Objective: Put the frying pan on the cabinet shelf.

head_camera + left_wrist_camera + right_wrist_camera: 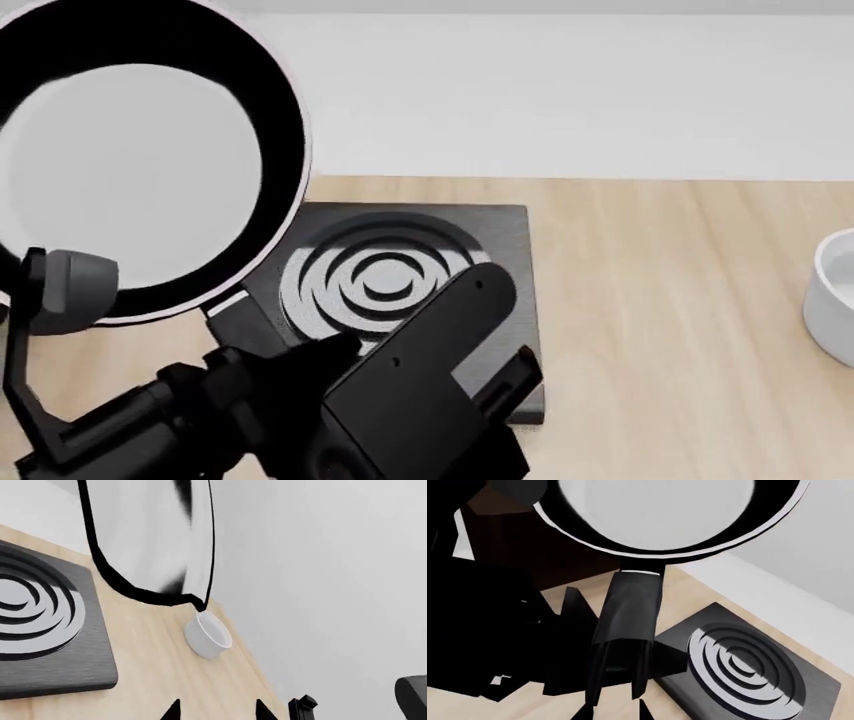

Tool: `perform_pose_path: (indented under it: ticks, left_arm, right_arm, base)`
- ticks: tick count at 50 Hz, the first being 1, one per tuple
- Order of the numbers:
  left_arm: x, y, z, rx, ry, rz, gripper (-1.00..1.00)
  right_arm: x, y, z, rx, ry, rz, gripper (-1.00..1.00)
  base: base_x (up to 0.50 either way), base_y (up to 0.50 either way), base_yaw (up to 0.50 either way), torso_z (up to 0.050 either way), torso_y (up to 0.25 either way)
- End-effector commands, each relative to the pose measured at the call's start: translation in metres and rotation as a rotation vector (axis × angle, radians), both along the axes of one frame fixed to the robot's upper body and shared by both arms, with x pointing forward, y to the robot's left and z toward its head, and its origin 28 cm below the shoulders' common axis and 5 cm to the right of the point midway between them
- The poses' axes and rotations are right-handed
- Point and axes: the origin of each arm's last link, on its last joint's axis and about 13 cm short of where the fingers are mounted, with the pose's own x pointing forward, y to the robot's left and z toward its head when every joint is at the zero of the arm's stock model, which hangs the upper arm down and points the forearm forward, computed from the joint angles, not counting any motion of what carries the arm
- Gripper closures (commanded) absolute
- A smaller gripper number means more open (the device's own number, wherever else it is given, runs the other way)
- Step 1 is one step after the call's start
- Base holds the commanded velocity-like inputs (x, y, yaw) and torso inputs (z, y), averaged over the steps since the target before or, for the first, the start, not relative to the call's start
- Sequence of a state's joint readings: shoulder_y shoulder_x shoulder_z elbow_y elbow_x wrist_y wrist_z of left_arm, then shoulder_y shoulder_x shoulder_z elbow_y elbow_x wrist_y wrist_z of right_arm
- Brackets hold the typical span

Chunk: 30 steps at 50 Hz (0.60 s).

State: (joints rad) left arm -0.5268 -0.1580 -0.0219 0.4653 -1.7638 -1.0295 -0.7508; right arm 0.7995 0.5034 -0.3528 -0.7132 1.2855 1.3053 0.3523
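The frying pan (134, 170) is lifted off the table and tilted, filling the upper left of the head view. In the right wrist view the pan (654, 510) is ahead and its long black handle (627, 620) runs back to my right gripper (614, 712), which is shut on the handle's end. A very dark brown cabinet (560, 555) stands behind the pan; its shelf board is not clearly visible. My left gripper (219, 711) is open and empty over the wooden table top, with the pan (147, 540) ahead of it.
A square black hob plate (400, 280) with concentric rings lies on the light wooden table (667, 330). A white round bowl (838, 280) stands at the far right, near the table's edge in the left wrist view (208, 635). My black arm links (427, 380) cover the front.
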Motion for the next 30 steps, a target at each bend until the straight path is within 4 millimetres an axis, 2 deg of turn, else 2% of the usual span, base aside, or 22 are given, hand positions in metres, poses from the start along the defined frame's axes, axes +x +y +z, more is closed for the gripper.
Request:
perform_pose_path:
  ticks: [1, 16, 17, 30]
  left_arm:
    - [0.006, 0.007, -0.004, 0.035, 0.031, 0.098, 1.00]
    - [0.011, 0.012, 0.003, 0.023, 0.005, 0.137, 1.00]
    - [0.011, 0.011, 0.006, 0.025, 0.000, 0.142, 1.00]
    - [0.027, 0.020, 0.013, 0.019, -0.031, 0.227, 1.00]
  right_arm:
    - [0.000, -0.003, 0.001, 0.000, -0.121, -0.265, 1.00]
    - [-0.001, -0.005, -0.004, -0.003, -0.111, -0.280, 1.00]
    - [-0.001, -0.005, -0.005, -0.019, -0.116, -0.292, -1.00]
    - [-0.004, -0.007, -0.008, -0.024, -0.083, -0.268, -1.00]
  base:
    - [0.00, 0.00, 0.00, 0.000, 0.010]
    - [0.00, 0.00, 0.00, 0.001, 0.001]
    - [0.00, 0.00, 0.00, 0.000, 0.000]
    - [0.00, 0.00, 0.00, 0.001, 0.002]
